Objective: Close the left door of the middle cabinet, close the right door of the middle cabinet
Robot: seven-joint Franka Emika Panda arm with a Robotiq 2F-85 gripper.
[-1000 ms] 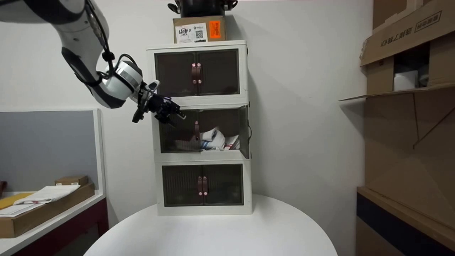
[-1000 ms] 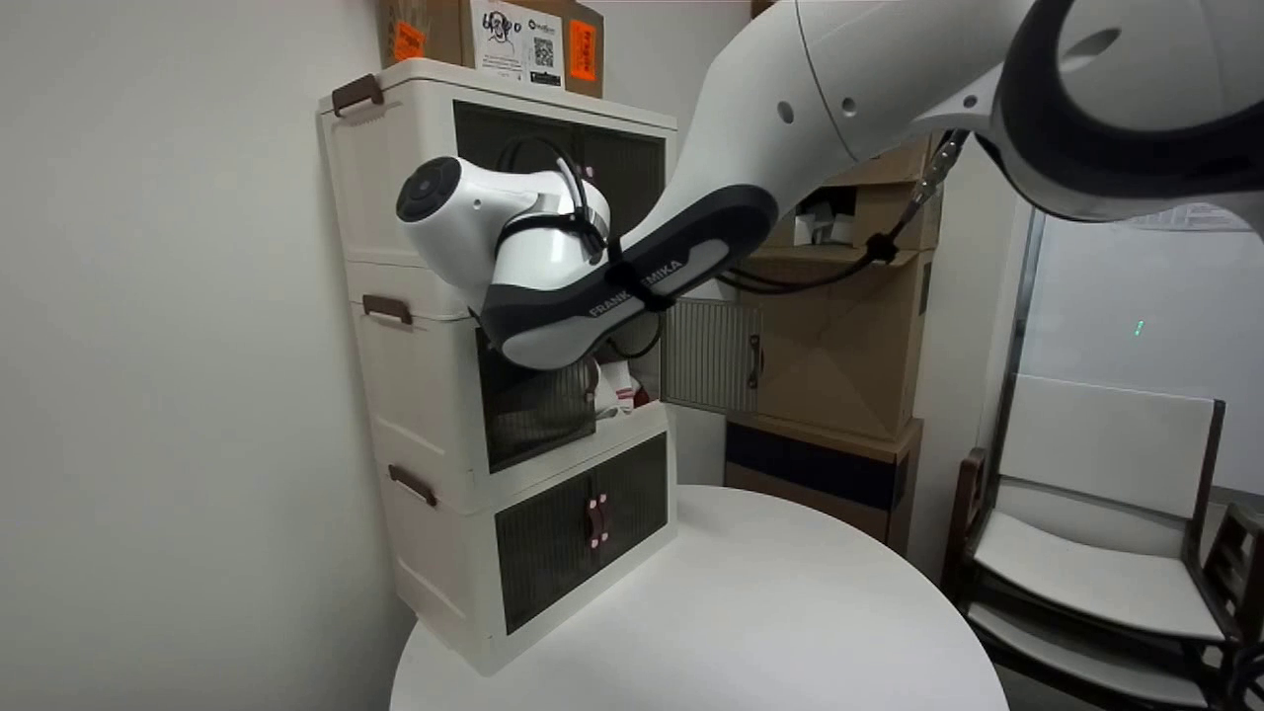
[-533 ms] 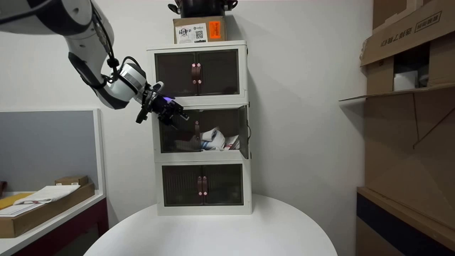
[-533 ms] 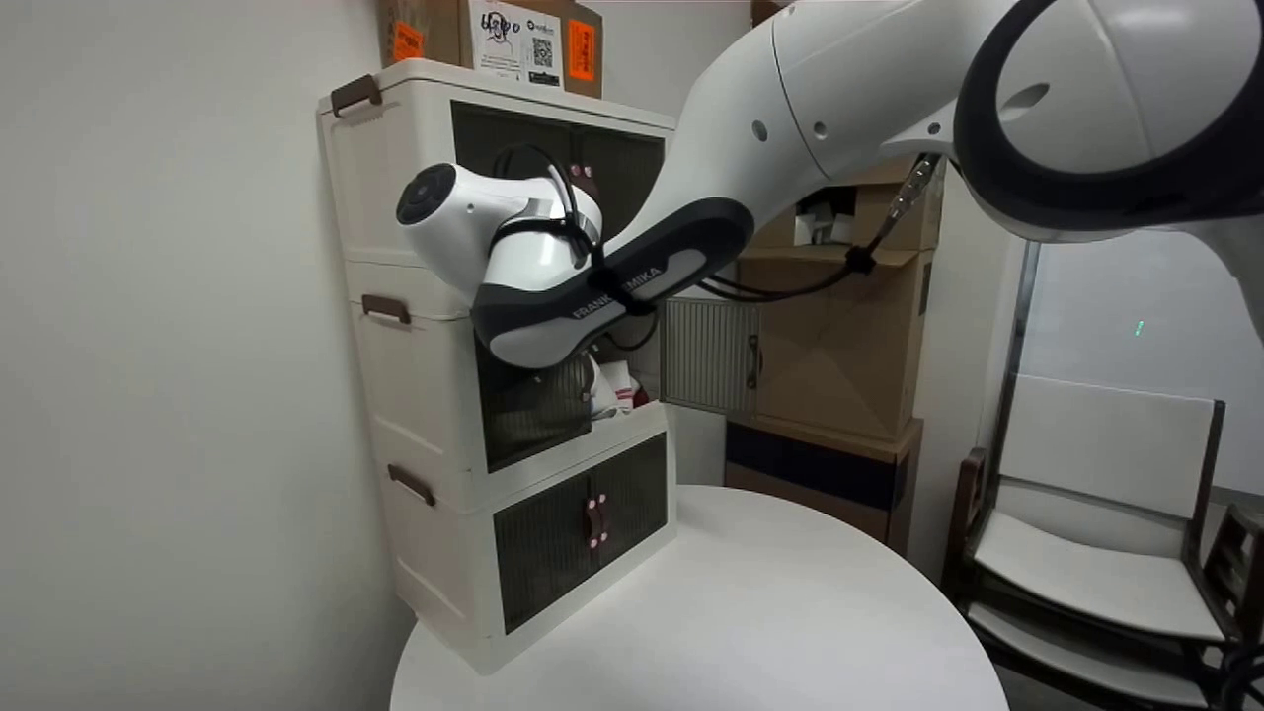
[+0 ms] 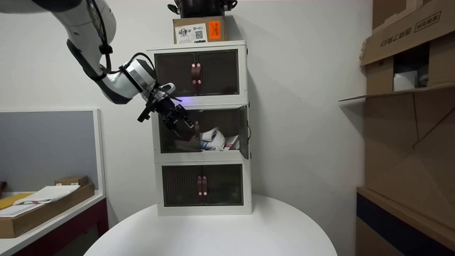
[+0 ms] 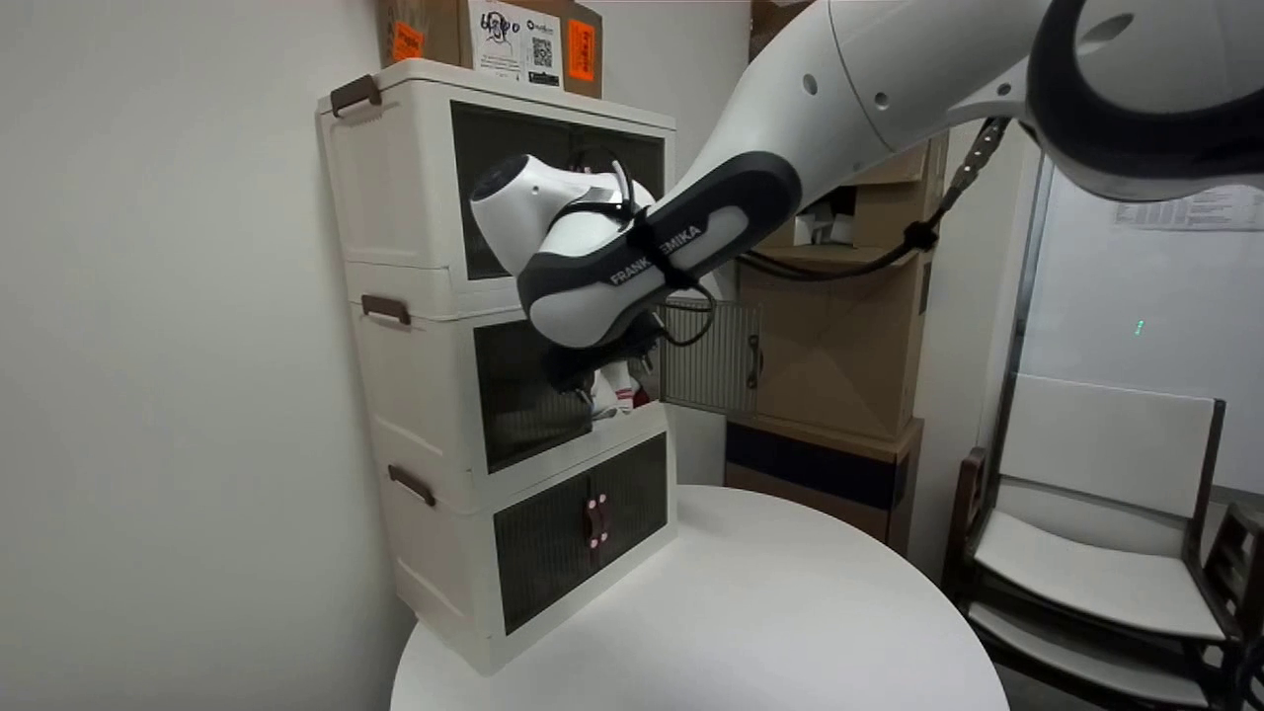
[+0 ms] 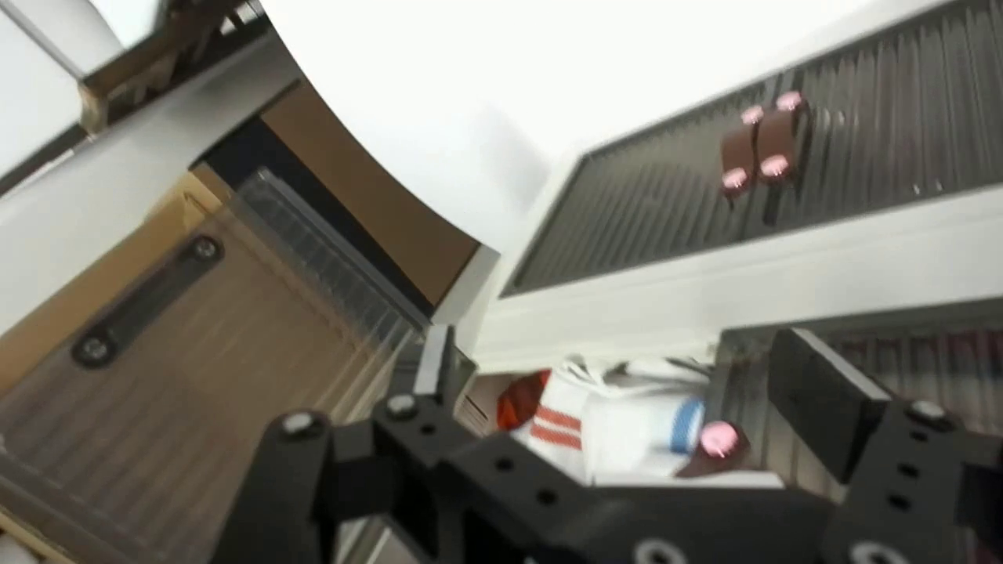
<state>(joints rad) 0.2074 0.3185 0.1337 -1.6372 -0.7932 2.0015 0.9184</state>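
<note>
The middle cabinet [image 5: 202,156] has its right door [image 5: 243,133] swung wide open. That door sticks out to the side in an exterior view [image 6: 711,355] and fills the left of the wrist view [image 7: 211,376]. The left door [image 5: 181,145] looks flush with the frame in both exterior views [image 6: 533,420]; its brown handle [image 5: 197,131] is at the opening's edge. My gripper [image 5: 185,129] is open and empty in front of the left door, near the handle. In the wrist view the fingers of the gripper [image 7: 627,364] stand wide apart, with white cloths [image 7: 627,427] showing between them.
The top cabinet [image 5: 197,99] and bottom cabinet [image 5: 204,210] have shut doors. The stack stands on a round white table [image 5: 213,234] against the wall. A cardboard box [image 5: 220,28] with a black pot [image 5: 202,8] sits on top. Large cardboard boxes [image 5: 408,142] stand at the right.
My gripper has moved right and slightly down across the front of the left door, tilting further downward. The doors have not visibly moved.
</note>
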